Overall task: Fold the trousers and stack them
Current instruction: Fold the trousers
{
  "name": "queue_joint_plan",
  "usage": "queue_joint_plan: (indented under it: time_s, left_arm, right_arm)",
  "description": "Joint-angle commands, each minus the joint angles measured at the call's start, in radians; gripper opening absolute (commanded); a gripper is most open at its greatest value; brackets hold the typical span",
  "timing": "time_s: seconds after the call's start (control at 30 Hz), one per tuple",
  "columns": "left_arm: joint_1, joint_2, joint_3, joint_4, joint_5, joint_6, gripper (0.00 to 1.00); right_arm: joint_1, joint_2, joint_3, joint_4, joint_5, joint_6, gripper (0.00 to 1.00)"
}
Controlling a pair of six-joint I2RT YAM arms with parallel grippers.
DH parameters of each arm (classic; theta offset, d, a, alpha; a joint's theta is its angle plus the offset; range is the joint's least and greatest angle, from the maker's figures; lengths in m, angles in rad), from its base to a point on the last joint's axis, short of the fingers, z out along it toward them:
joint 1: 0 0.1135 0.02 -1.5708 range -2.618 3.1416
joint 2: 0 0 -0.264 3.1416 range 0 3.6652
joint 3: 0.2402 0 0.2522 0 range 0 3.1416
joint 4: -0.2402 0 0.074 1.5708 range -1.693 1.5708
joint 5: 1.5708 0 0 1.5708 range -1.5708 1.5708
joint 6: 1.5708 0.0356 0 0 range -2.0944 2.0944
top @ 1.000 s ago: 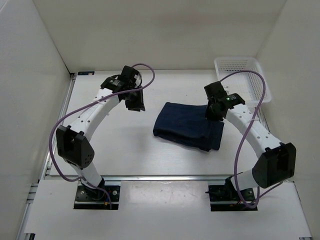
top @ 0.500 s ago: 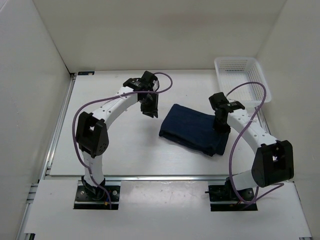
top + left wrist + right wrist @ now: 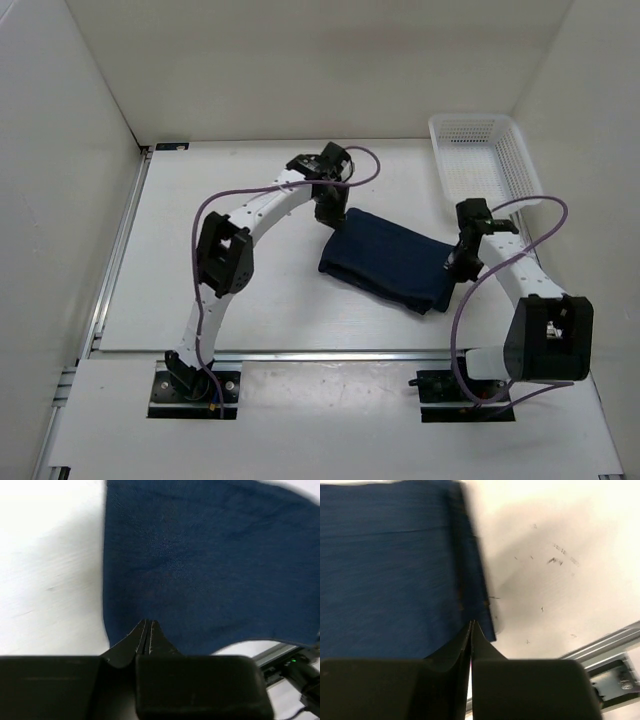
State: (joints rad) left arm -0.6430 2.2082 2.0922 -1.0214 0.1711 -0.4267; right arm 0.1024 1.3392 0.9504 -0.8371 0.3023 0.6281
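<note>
The trousers lie folded into a compact dark navy rectangle on the white table, right of the middle. My left gripper is shut at the bundle's far left corner. In the left wrist view its closed tips sit over the blue denim near its left edge, with nothing visibly pinched between them. My right gripper is shut at the bundle's right edge. In the right wrist view its closed tips sit at the corner of the denim. Pockets and patch are hidden.
A white mesh basket stands at the back right corner, close behind the right arm. White walls enclose the table on three sides. A metal rail runs along the near edge and shows in the right wrist view.
My left arm has swung right and reached the bundle's far left corner. My right arm has moved right and nearer, to the bundle's right edge. The bundle has shifted slightly right.
</note>
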Motion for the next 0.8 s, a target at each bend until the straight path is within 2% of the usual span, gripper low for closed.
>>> queue_joint_plan:
  time_s: [0.0,0.1,0.23,0.33,0.47,0.6,0.63,0.77]
  left_arm:
    - [-0.023,0.039,-0.039,-0.016,0.031,0.014,0.10]
    - [-0.033,0.024,-0.153,0.040,0.031,0.014,0.10]
    - [-0.055,0.013,-0.280,0.075,0.021,-0.004,0.10]
    - [-0.055,-0.028,-0.385,0.099,-0.005,-0.049,0.10]
    - [-0.064,-0.183,-0.538,0.122,-0.119,-0.105,0.10]
    - [-0.064,-0.332,-0.639,0.122,-0.174,-0.147,0.10]
    - [-0.064,-0.358,-0.640,0.110,-0.183,-0.159,0.10]
    - [-0.064,-0.429,-0.588,0.078,-0.194,-0.159,0.10]
  right_arm:
    - [-0.081,0.035,-0.077,0.085,-0.184,0.004,0.00]
    - [-0.102,0.070,-0.134,0.156,-0.242,-0.005,0.00]
    - [-0.102,0.219,-0.134,0.210,-0.290,0.015,0.00]
    - [-0.076,0.242,-0.102,0.210,-0.287,0.027,0.00]
    - [-0.011,0.327,0.019,0.181,-0.287,0.006,0.00]
    - [0.004,0.367,0.191,0.060,-0.168,0.005,0.00]
    - [-0.006,0.350,0.209,0.046,-0.091,0.005,0.02]
    - [-0.036,0.210,0.240,0.014,0.040,-0.020,0.02]
